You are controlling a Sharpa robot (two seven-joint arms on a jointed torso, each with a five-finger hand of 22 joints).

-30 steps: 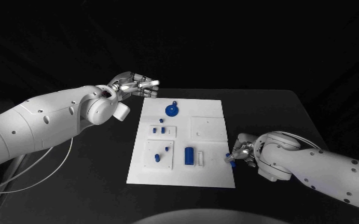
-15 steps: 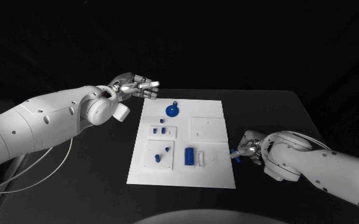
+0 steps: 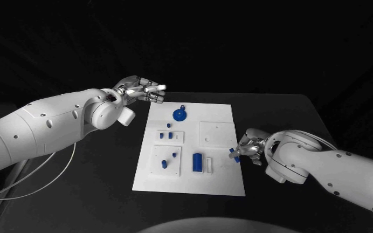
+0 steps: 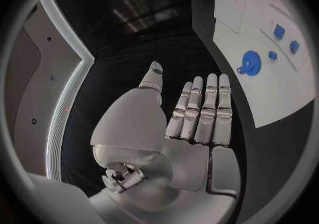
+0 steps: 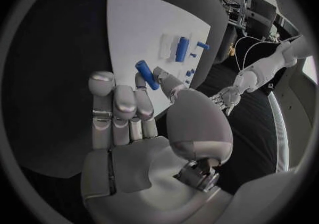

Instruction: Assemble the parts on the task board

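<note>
The white task board [image 3: 221, 179] lies mid-table. On it are a blue round gear [image 3: 179, 115], small blue pegs [image 3: 167, 134] and a blue bar [image 3: 197, 162]. My right hand [image 3: 253, 148] hovers at the board's right edge. It pinches a short blue peg [image 3: 235, 155] between thumb and finger, and the right wrist view shows this peg [image 5: 146, 74] over the board [image 5: 143, 16]. My left hand [image 3: 144, 89] hangs beyond the board's far left corner with flat, spread fingers [image 4: 202, 109] and holds nothing.
Two raised white squares [image 3: 215, 133] [image 3: 165, 160] with sockets sit on the board. A white slot piece [image 3: 208, 164] lies beside the blue bar. Black tabletop [image 3: 280, 114] surrounds the board. A white cable [image 3: 43, 176] trails under my left arm.
My right hand has shifted the blue peg a little and raised it slightly at the board's right edge. The left hand has stayed put.
</note>
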